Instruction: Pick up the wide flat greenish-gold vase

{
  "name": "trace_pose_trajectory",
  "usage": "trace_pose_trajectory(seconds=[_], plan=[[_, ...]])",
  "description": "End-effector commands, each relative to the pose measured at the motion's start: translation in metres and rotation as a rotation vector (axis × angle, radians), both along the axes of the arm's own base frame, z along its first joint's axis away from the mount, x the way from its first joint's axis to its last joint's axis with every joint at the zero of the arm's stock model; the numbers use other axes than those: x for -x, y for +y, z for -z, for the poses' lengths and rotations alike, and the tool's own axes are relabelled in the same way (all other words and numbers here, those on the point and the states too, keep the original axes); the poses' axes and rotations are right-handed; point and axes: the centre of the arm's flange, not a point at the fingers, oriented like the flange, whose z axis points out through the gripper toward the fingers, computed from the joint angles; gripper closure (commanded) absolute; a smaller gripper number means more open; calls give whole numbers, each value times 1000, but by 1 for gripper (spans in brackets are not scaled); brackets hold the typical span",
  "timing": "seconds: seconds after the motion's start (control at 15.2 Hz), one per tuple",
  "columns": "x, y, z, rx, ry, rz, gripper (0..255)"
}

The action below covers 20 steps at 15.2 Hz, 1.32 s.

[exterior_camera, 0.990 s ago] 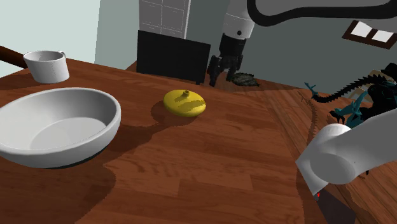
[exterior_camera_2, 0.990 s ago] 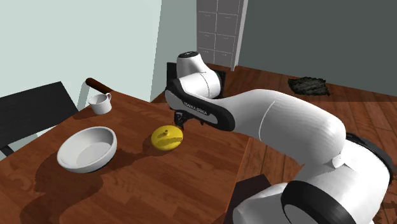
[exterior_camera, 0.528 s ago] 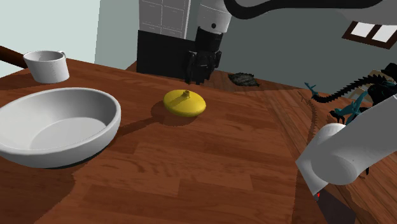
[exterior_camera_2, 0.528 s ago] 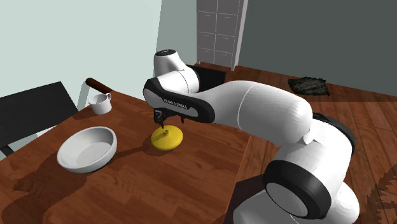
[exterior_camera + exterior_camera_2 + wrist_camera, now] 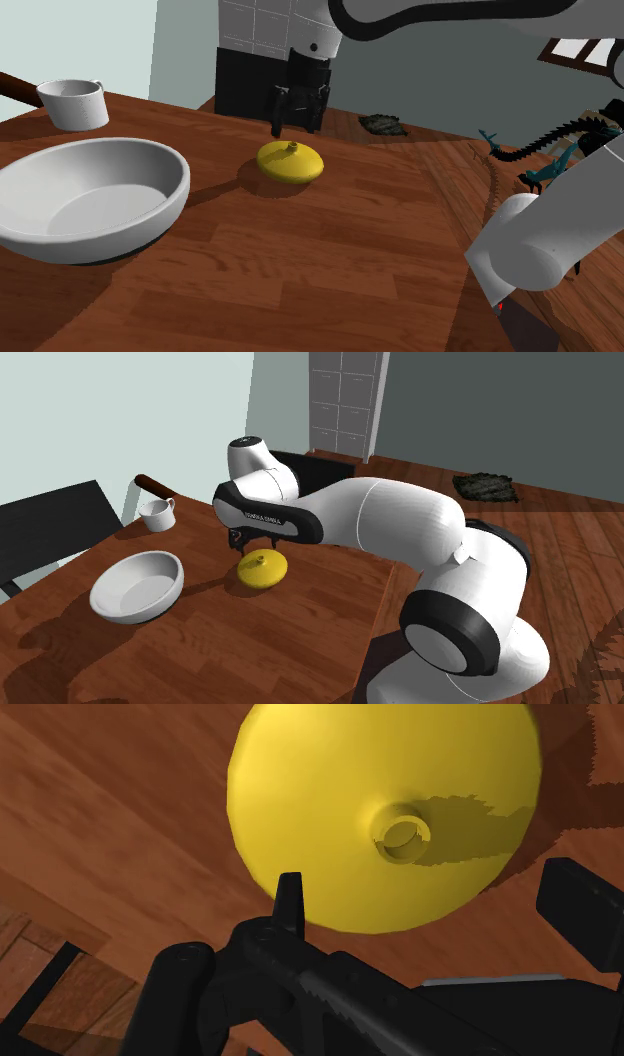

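Two bystanders, far left: a white cup (image 5: 72, 103) and a large white bowl (image 5: 90, 195) sit on the wooden table (image 5: 330, 260), well apart from where I am working.
Vase: the wide, flat yellow vase (image 5: 290, 162) rests upright mid-table, to the right of the bowl in the shoulder view, with its small neck (image 5: 402, 835) pointing up.
Gripper: my gripper (image 5: 295, 128) hangs just above the vase's far edge, aimed downward and not touching it.
Fingers: the two black fingers (image 5: 288, 899) stand spread apart and hold nothing. In the wrist view the neck sits ahead of the gap between them.
Key relation: the vase lies below the hand and slightly toward the shoulder camera. Its body is round, so I see no long axis to line up with.
Next move, as I judge it: shift slightly over the neck, then descend.
Risk: the body looks wider than my opening, so the neck seems the safer hold.
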Motion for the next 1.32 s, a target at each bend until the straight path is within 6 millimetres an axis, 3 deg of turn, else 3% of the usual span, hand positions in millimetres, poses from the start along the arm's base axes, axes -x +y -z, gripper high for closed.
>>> trace_pose_trajectory(seconds=[0.0,0.2,0.26,0.86,1.25], plan=[[0,1,11,0,0,0,0],[0,1,20,0,0,0,0],[0,1,20,0,0,0,255],[0,1,20,0,0,0,255],[0,1,-12,0,0,0,255]])
